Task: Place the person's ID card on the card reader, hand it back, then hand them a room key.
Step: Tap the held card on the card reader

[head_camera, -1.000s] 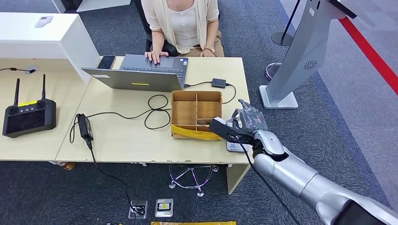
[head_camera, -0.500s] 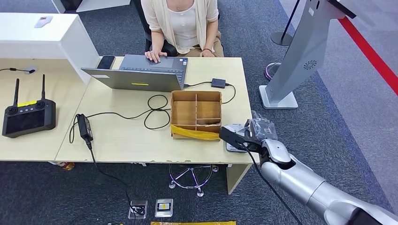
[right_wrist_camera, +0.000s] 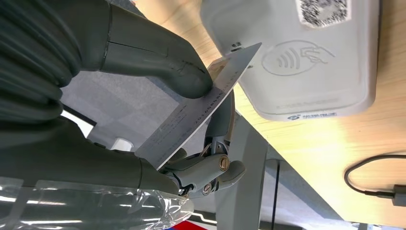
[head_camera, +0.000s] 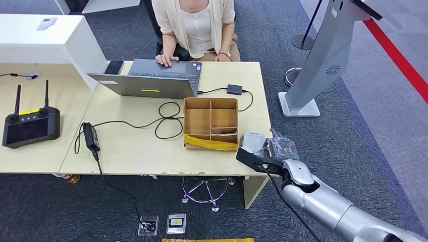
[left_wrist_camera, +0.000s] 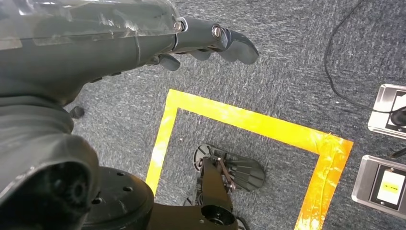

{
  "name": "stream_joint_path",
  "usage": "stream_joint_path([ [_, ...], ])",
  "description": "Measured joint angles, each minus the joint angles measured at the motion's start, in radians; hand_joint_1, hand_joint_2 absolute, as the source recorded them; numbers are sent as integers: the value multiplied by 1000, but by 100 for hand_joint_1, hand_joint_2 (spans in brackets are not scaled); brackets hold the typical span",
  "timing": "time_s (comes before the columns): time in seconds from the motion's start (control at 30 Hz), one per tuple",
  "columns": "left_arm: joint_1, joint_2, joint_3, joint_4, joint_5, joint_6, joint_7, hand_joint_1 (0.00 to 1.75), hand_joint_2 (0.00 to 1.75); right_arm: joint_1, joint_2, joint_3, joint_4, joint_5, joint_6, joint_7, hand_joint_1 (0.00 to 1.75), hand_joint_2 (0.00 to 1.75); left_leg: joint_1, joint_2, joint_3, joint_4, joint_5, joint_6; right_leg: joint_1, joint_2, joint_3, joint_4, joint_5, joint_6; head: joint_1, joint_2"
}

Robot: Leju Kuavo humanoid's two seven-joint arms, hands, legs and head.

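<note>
My right hand [head_camera: 271,153] hovers at the desk's near right corner, just short of the white card reader [head_camera: 253,140]. In the right wrist view its thumb and fingers pinch a thin grey ID card [right_wrist_camera: 201,114], whose far corner reaches the edge of the card reader [right_wrist_camera: 306,57] with its contactless symbol. My left hand [left_wrist_camera: 201,40] hangs over the carpet and holds nothing. A person [head_camera: 198,25] sits at the far side of the desk with a hand on a laptop [head_camera: 151,80].
A compartmented cardboard box [head_camera: 211,121] with yellow tape on its front stands left of the reader. Cables and a power brick [head_camera: 92,136] lie mid-desk, a black controller [head_camera: 30,123] at the left. A grey kiosk stand [head_camera: 323,60] rises right of the desk.
My right hand has come down and a little to the right, close to the card reader. It still holds the card.
</note>
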Motion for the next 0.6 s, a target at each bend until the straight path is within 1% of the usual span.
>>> stream_joint_path([
  [0.37, 8, 2, 1, 0, 8, 0, -3, 0, 0, 16, 3, 1, -10, 2, -1, -9, 175, 175, 0, 0, 0, 0, 0, 0, 0, 0, 0, 0, 1, -1, 0, 0],
  [0.6, 14, 1, 16, 0, 19, 7, -9, 0, 0, 21, 9, 1, -9, 19, -12, -17, 175, 175, 0, 0, 0, 0, 0, -1, 0, 1, 0, 0, 1, -1, 0, 0],
])
